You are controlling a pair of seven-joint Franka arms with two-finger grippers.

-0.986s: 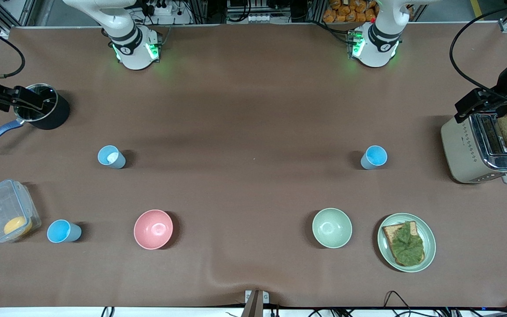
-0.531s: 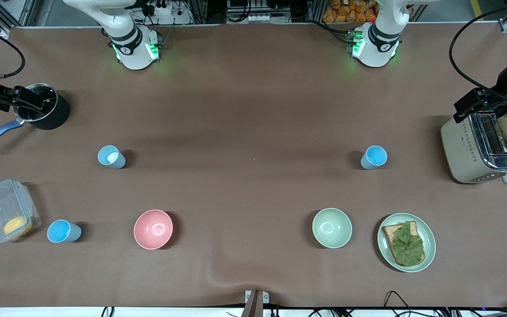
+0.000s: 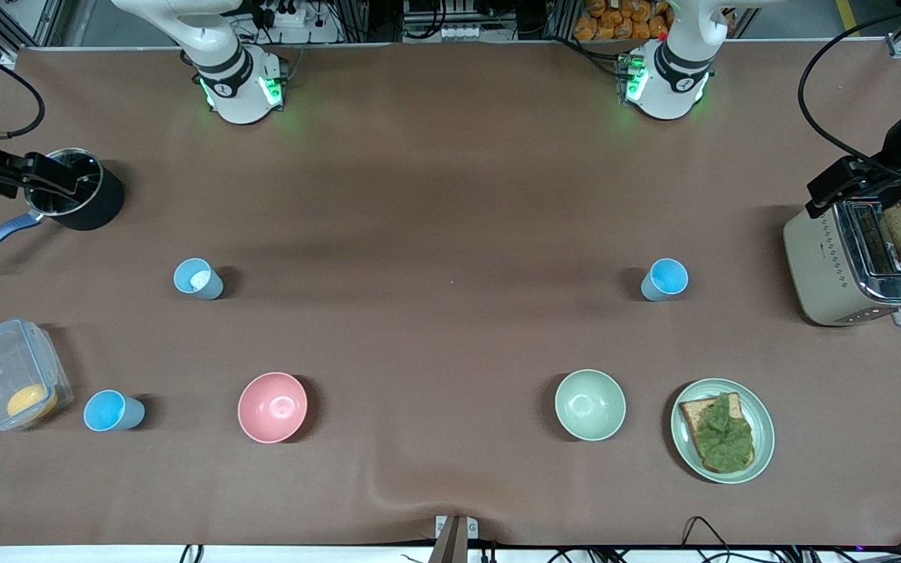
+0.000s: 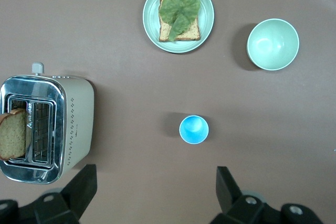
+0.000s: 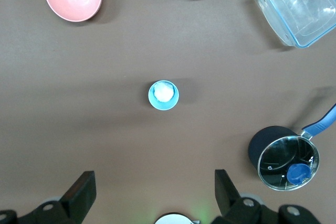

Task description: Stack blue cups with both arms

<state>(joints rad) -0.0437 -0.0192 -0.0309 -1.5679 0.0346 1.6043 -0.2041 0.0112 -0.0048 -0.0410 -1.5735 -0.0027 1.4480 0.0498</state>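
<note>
Brown tabletop holds three blue cups [image 3: 199,279] [image 3: 664,280] [image 3: 112,411] well apart; left gripper [image 4: 155,192] and right gripper [image 5: 152,195] hang high, fingers spread. Careless descents could topple them.

Your three cups [image 3: 664,279] [image 3: 198,278] [image 3: 112,411] apart, two bowls [image 3: 272,407] [image 3: 590,404] between, bread seemingly on the plate [image 3: 760,410].

brown surface [image 3: 450,195]; three light-blue cups [image 3: 198,278] [image 3: 664,279] [image 3: 112,411]; pink bowl [image 3: 272,407]; pale green bowl [image 3: 590,404]; cream toaster [image 3: 834,270], dotted side; black pot [image 3: 79,199], blue handle
</note>
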